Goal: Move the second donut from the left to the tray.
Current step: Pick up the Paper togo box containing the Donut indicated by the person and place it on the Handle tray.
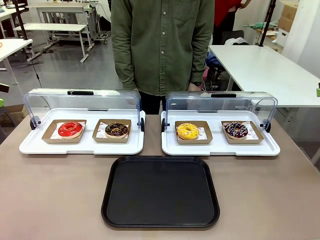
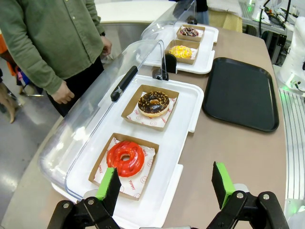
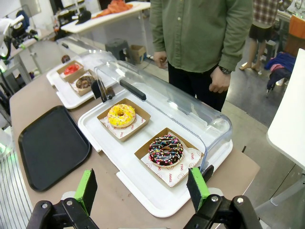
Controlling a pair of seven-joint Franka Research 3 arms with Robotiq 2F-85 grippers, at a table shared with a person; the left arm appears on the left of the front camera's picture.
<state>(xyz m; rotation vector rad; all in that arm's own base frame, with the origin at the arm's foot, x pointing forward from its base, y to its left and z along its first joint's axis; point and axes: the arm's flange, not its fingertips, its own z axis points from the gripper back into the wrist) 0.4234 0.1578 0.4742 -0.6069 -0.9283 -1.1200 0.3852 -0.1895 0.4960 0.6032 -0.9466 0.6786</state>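
The second donut from the left [image 1: 117,130] [image 2: 153,103] [image 3: 86,81] has a dark chocolate glaze and sits in a brown cardboard holder on the left white display tray [image 1: 85,146], lid raised. The black tray [image 1: 160,192] [image 2: 241,92] [image 3: 50,145] lies bare on the table in front of both display trays. My left gripper [image 2: 165,183] hangs open high up, out beyond the left end of the left display tray. High up, out beyond the right end of the right display tray, my right gripper [image 3: 142,190] is open too.
A red donut [image 1: 70,129] sits left of the chocolate one. The right display tray [image 1: 220,147] holds a yellow donut [image 1: 187,131] [image 3: 121,115] and a sprinkled dark donut [image 1: 236,130]. Both clear lids [image 1: 82,100] stand open at the back. A person in a green shirt [image 1: 162,45] stands across the table.
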